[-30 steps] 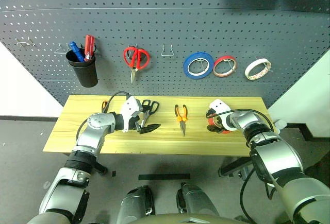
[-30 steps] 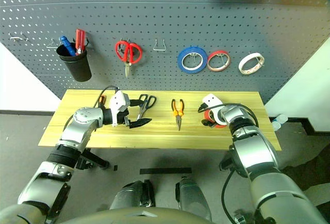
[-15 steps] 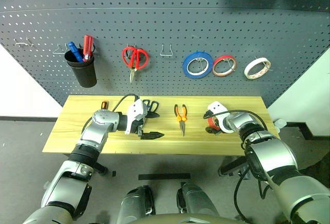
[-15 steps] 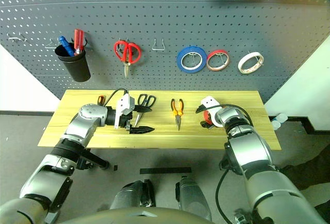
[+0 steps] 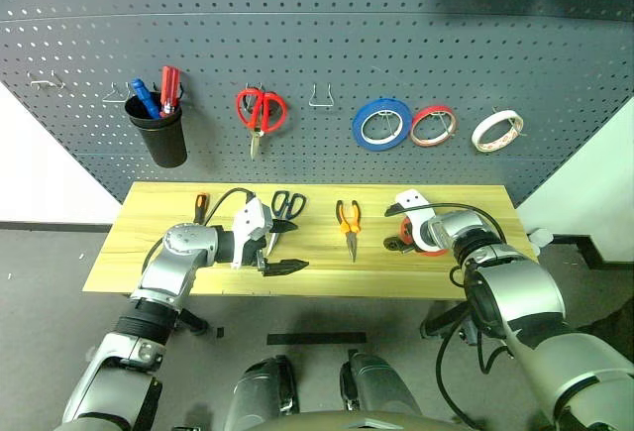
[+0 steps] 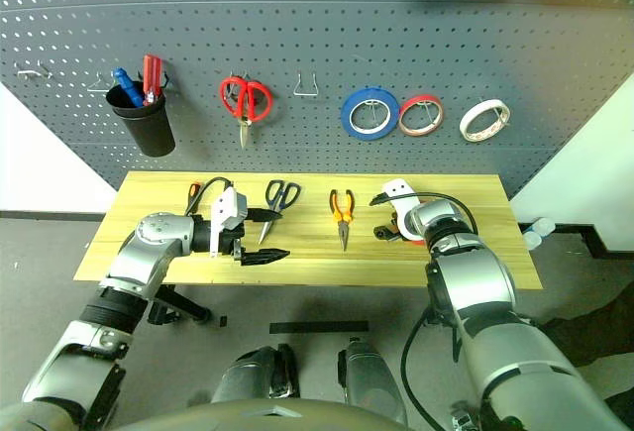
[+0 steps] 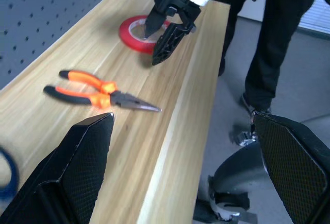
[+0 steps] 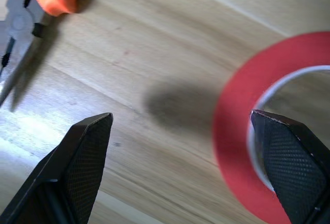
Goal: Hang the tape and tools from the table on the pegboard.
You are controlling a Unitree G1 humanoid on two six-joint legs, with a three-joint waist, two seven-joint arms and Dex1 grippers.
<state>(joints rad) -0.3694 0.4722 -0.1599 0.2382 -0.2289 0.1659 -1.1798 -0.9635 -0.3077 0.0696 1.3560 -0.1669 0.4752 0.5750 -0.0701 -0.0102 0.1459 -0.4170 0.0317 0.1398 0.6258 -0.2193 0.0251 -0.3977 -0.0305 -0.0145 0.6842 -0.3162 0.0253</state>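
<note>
The orange-red tape (image 7: 135,33) lies flat on the wooden table (image 5: 149,253) at the right. My right gripper (image 5: 401,238) is open and points down at it; the tape's rim (image 8: 242,147) sits between its fingers, one over the hole and one outside. Left of it lie the orange-and-black pliers (image 5: 348,223), the dark scissors (image 5: 283,205) and the small screwdriver (image 5: 200,202). My left gripper (image 5: 280,248) hangs open and empty in front of the scissors, pointing right. The pegboard (image 5: 317,35) rises behind the table.
On the pegboard hang red scissors (image 5: 261,111), a blue roll (image 5: 381,124), a red-rimmed roll (image 5: 432,126), a white roll (image 5: 495,131) and a black cup (image 5: 163,134) of screwdrivers. A bare hook (image 5: 319,99) sits between them. A person's dark trouser legs (image 7: 278,44) stand off the table's right end.
My left gripper has drawn back from over the dark scissors toward the table's front edge, leaving them only partly uncovered. My right gripper has rolled a little over the tape.
</note>
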